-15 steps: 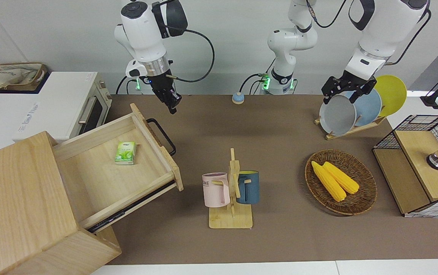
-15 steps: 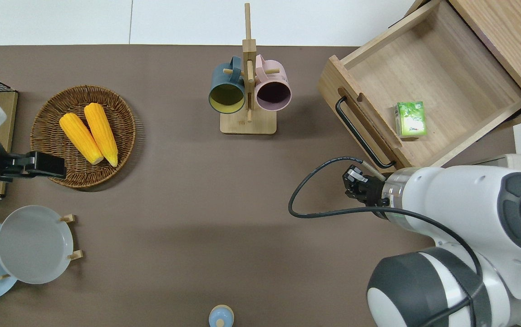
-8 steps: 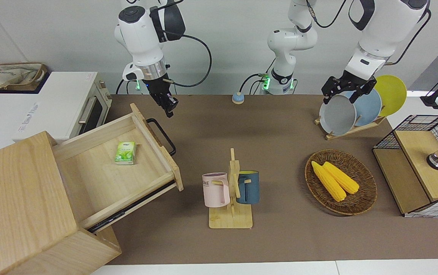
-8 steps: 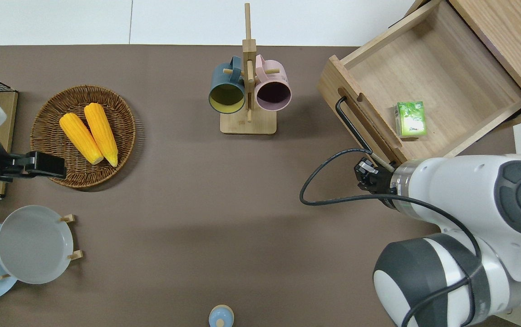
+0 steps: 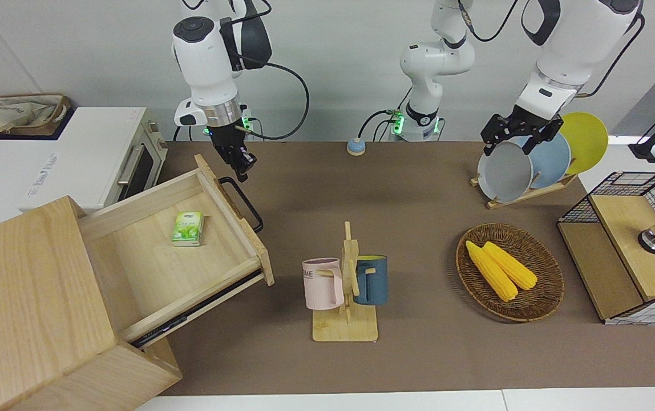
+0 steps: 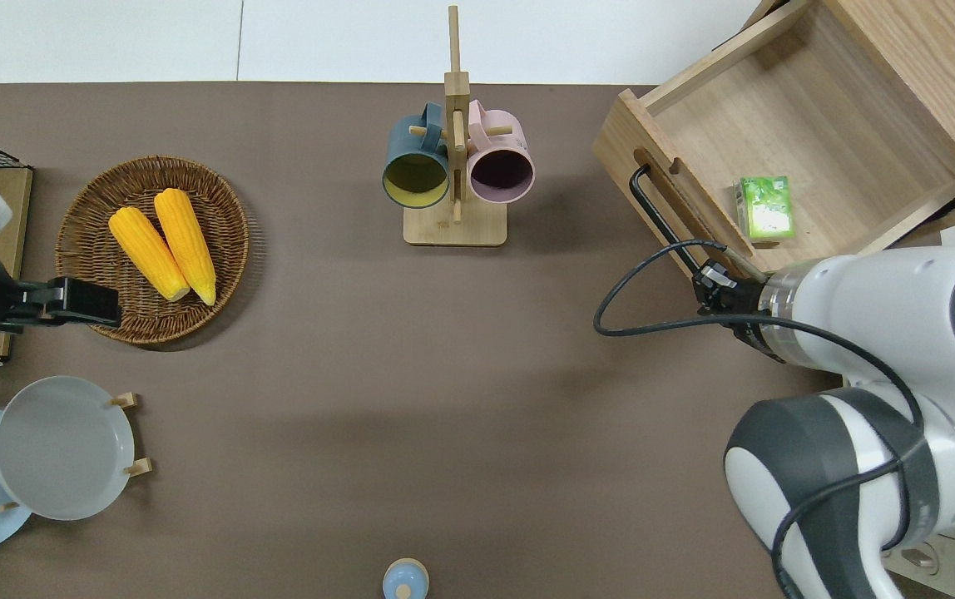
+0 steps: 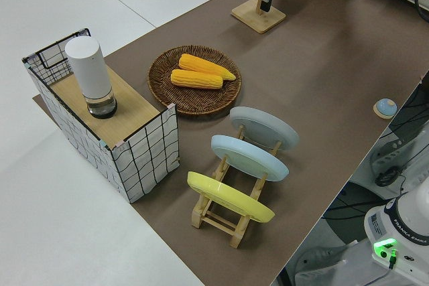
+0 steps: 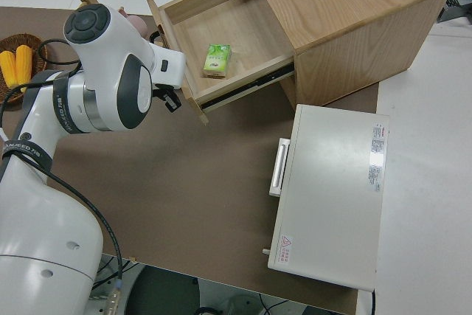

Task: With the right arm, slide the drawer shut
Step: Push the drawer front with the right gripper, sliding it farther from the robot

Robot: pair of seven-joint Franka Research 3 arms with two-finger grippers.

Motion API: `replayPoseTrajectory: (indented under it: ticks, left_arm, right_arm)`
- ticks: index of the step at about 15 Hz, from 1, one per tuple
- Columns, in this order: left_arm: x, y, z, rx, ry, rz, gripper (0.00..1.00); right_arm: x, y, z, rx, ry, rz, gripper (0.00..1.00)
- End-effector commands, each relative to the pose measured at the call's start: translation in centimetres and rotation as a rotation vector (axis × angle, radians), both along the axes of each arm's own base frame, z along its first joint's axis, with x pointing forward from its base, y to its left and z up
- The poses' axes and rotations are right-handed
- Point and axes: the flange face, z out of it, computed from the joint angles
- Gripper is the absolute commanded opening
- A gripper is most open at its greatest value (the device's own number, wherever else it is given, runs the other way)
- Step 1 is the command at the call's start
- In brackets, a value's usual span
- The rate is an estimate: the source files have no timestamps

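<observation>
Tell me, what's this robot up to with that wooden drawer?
The right gripper is at the drawer's front, by the end of its black handle nearer to the robots. The drawer is still pulled well out of the cabinet, with a small green packet lying inside. It looks set to push the drawer shut. The left arm is parked.

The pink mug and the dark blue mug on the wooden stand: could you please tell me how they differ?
The pink mug has a dark inside and dark lettering on its wall; the dark blue mug has a yellow-green inside and a plain wall. The pink mug hangs toward the right arm's end, the blue toward the left's. Both hang by their handles from the wooden stand.
</observation>
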Motion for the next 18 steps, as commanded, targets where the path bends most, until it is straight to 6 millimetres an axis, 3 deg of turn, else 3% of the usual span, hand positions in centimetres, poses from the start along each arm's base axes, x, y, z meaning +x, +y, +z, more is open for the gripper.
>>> replayPoseTrajectory:
  ticks: [1,5,18]
  left_arm:
    - [-0.4,0.0,0.2,0.012,0.006,-0.008,1.00]
    - [-0.4,0.1,0.2,0.012,0.006,-0.007,1.00]
    - [-0.4,0.1,0.2,0.012,0.007,-0.007,1.00]
  right_arm:
    - [2.6,-3.1,0.1,-0.013,-0.020,-0.047,0.000]
    - [4.3,-7.2,0.1,-0.039,-0.028,-0.077,0.000]
    - [7.3,-12.6,0.1,-0.104,-0.071,-0.077,0.000]
